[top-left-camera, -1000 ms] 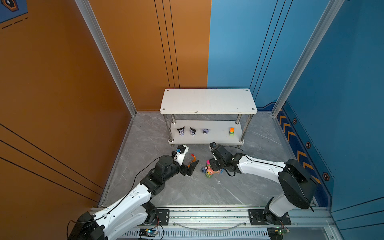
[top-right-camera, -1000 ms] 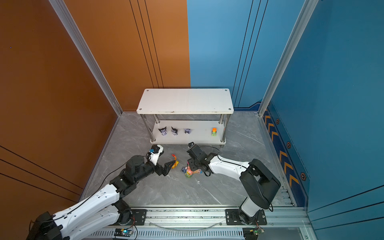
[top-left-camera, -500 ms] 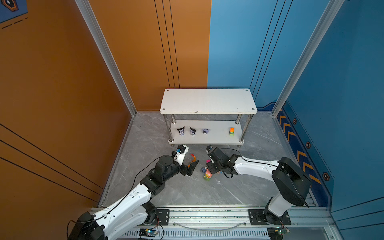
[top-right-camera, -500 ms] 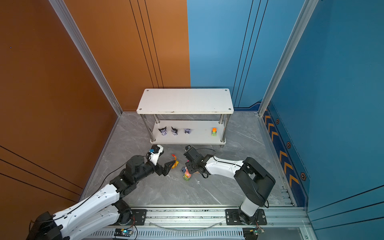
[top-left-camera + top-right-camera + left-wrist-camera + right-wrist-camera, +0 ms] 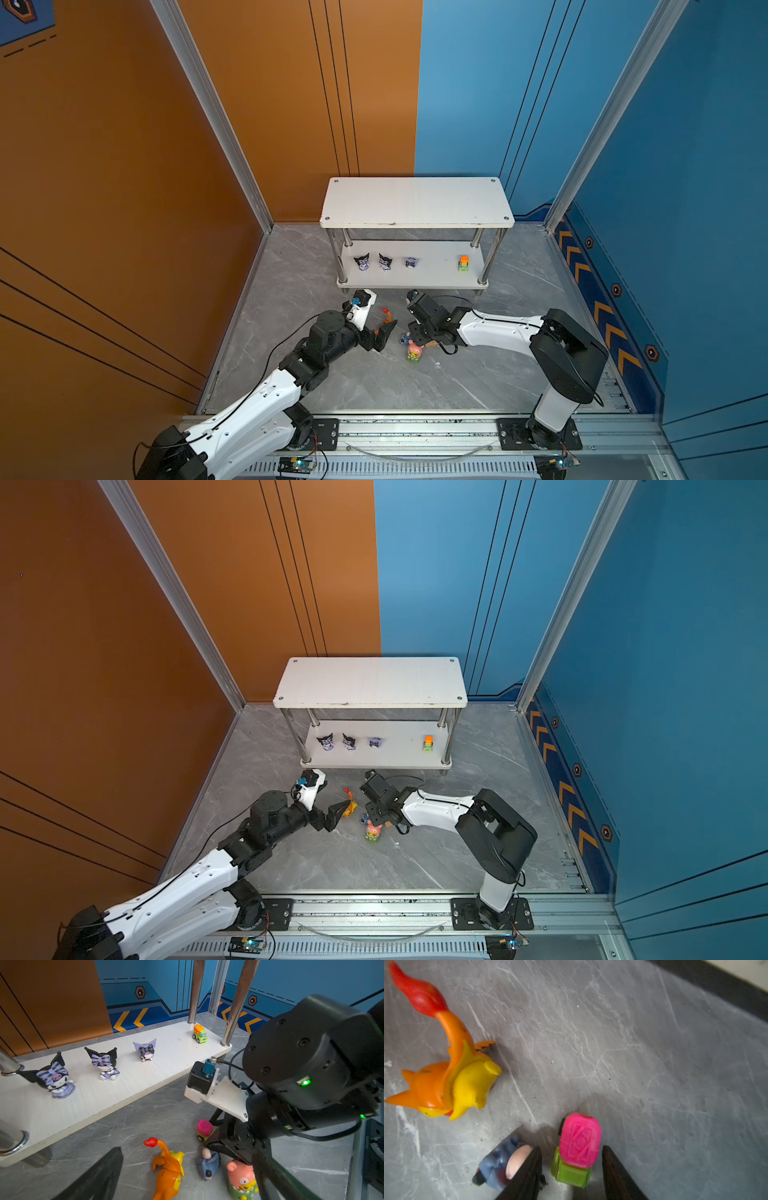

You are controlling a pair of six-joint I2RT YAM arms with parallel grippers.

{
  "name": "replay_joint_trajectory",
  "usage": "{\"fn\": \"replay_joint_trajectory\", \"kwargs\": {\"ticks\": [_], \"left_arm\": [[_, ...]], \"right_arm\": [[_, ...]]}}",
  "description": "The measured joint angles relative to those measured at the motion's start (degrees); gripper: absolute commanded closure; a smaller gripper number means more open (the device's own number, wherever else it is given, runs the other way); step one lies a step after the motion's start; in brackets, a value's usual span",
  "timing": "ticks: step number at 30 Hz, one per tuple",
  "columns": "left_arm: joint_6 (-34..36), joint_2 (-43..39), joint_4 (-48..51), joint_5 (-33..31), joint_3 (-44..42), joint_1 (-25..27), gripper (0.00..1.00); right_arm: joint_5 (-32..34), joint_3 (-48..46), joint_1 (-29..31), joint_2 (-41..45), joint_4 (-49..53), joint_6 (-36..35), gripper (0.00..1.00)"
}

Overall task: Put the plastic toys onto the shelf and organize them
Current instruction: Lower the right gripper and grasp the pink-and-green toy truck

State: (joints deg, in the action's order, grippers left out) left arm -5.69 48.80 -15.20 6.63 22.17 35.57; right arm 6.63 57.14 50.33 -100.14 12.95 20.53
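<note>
Starting at the near rail and following both arms inward over the grey surface (image 5: 374, 386). Meeting first the pink bear (image 5: 413, 351), upright on its green base, nearest of the loose toys. Finding the right hand (image 5: 571, 1148) just beyond it, pointed down at the surface and partly open, dark fingers (image 5: 529, 1172) set either side of the pink-topped green block (image 5: 579, 1138), a sliver of gap showing on one side and almost none on the other; straddling that block, then, but not visibly clamped on it. Noting the grey-blue donkey (image 5: 500, 1163) on its side, right by the outer face of one of those fingers, touching or not being hard to tell, and lying between the bear and the orange spiky creature (image 5: 446, 1084). Finding that creature on its side too, red tail tip toward the shelf, just beside the tips of the left hand (image 5: 383, 336). Reading the left hand as spread wide and holding nothing, well above the surface to the left of the little cluster. Moving farther back, reaching the shelf (image 5: 415, 203), two white boards on chrome posts, beyond both hands. Counting on its lower board the black-purple eared heads (image 5: 104, 1064), three upright in a row from the left end, and the orange-topped green block (image 5: 199, 1033) apart from them toward the right end, close to the posts there. Ending at the orange and blue walls (image 5: 291, 104) behind.
</note>
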Motion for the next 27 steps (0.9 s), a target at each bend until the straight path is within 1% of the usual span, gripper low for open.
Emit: {"fn": "replay_joint_trajectory", "kwargs": {"ticks": [5,13,21,27], "left_arm": [[0.0,0.0,0.0,0.0,0.0,0.0,0.02],[0.0,0.0,0.0,0.0,0.0,0.0,0.02],[0.0,0.0,0.0,0.0,0.0,0.0,0.02],[0.0,0.0,0.0,0.0,0.0,0.0,0.02]], "right_arm": [[1.0,0.3,0.4,-0.5,0.3,1.2,0.64],[2.6,0.3,0.7,-0.5,1.1,2.0,0.71],[3.1,0.3,0.7,-0.2,1.6,2.0,0.75],[3.3,0.3,-0.3,3.6,3.1,1.8,0.76]]}}
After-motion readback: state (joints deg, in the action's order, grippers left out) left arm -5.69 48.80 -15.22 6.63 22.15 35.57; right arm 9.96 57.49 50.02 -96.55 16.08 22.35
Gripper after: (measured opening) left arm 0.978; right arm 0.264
